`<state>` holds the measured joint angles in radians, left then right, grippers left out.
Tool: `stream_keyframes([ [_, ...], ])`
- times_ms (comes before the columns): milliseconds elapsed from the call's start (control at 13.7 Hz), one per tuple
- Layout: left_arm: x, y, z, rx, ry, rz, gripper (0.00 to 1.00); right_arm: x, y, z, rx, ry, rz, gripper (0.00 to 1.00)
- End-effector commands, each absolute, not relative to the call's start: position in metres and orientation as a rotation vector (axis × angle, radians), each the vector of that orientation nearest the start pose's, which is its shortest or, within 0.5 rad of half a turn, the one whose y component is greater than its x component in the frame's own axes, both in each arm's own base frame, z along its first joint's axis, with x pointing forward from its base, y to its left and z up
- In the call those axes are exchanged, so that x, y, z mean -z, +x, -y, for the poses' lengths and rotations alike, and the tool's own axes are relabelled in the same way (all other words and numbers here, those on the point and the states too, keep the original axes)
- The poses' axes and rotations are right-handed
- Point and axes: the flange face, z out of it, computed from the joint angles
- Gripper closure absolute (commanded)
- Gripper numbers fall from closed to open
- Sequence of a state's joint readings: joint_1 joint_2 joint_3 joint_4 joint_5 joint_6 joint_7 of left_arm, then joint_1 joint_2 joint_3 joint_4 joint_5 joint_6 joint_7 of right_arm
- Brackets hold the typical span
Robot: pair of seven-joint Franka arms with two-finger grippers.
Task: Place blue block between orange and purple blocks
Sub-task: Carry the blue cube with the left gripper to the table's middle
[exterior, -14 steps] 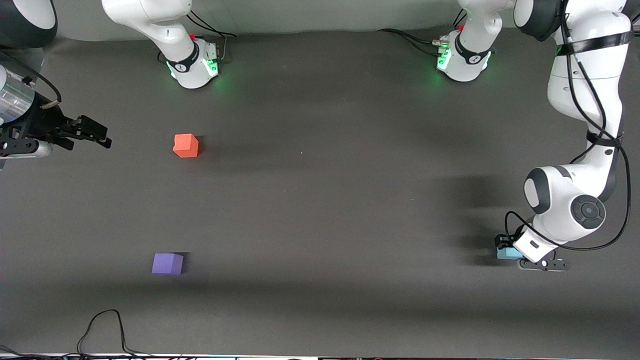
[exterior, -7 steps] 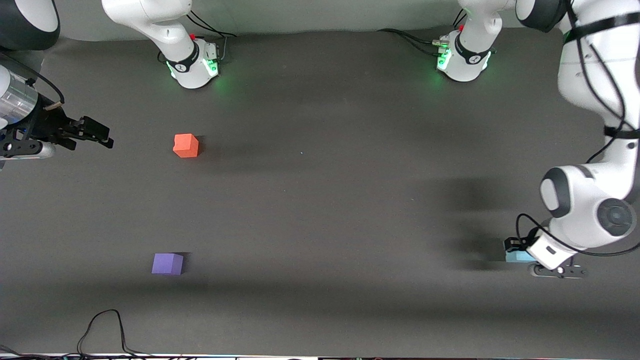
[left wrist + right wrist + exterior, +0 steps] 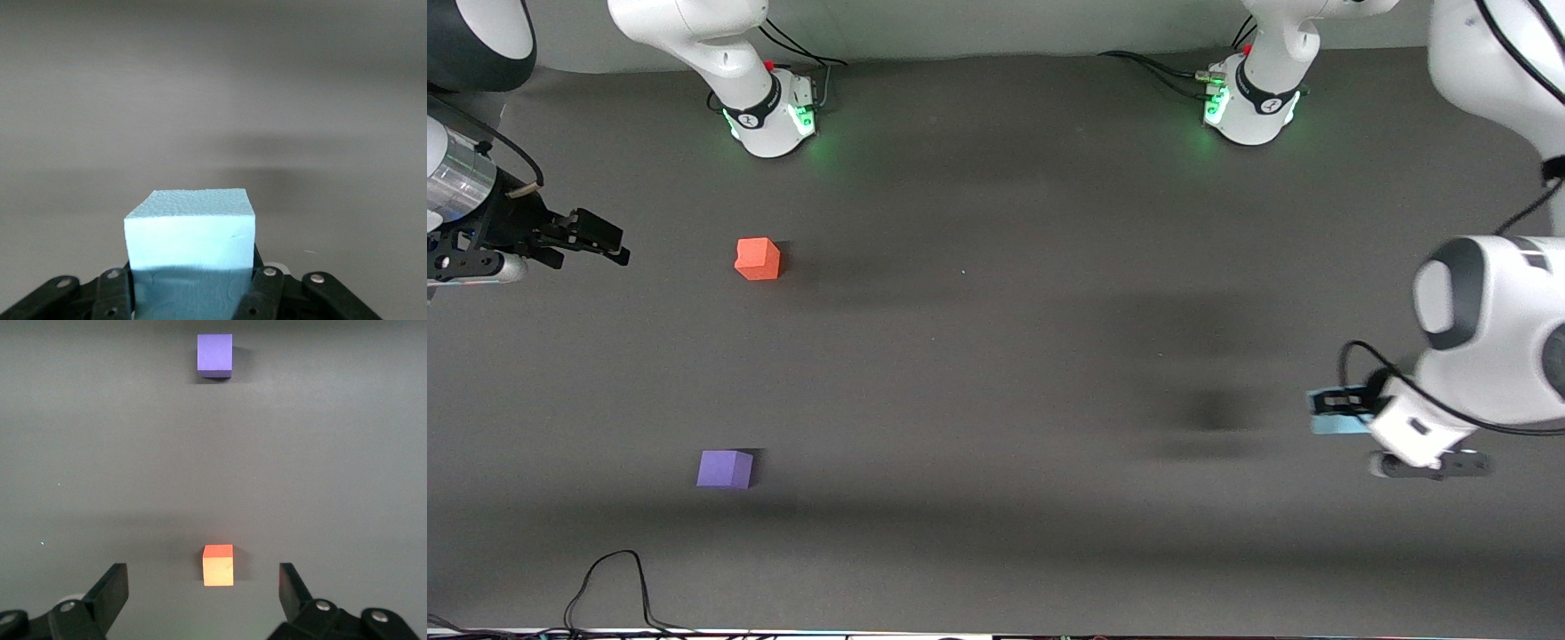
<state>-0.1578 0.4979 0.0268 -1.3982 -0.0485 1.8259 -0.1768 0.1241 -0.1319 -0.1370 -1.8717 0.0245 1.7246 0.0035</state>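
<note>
My left gripper (image 3: 1336,411) is shut on the light blue block (image 3: 1334,421) and holds it above the table at the left arm's end; the block fills the space between the jaws in the left wrist view (image 3: 190,230). The orange block (image 3: 758,259) sits on the table toward the right arm's end. The purple block (image 3: 725,468) sits nearer the front camera than the orange one. My right gripper (image 3: 596,238) is open and empty, waiting at the right arm's end of the table. The right wrist view shows the orange block (image 3: 218,565) and the purple block (image 3: 215,355).
The dark grey table (image 3: 996,356) carries the orange and purple blocks. A black cable (image 3: 609,578) lies at the table's edge nearest the front camera. The two arm bases (image 3: 769,111) stand along the edge farthest from the front camera.
My left gripper has lifted the blue block up off the table; the arm's wrist has risen toward the camera. The right arm has stayed still.
</note>
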Motion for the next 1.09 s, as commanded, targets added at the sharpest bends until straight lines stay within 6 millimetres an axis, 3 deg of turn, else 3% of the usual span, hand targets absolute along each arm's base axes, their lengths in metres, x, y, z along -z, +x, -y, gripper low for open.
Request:
stream_keyframes([
  [0,-0.430,0.658,0.218,-0.104,-3.136,0.200,0.54,-0.569,0.510,0.007,0.000,-3.097,-0.012,0.00],
  [292,-0.420,0.596,0.392,0.009,-3.149,0.291,0.54,-0.569,0.512,0.005,0.012,-3.105,-0.002,0.00],
  [510,-0.384,0.532,0.489,0.029,-3.124,0.200,0.54,-0.569,0.511,0.005,0.012,-3.105,0.001,0.00],
  [729,-0.326,0.486,0.552,0.069,-3.119,0.133,0.54,-0.568,0.512,0.006,0.008,-3.104,0.013,0.00],
  [1021,-0.266,0.451,0.592,0.110,-3.135,0.067,0.54,-0.566,0.513,0.003,0.000,-3.106,0.006,0.00],
])
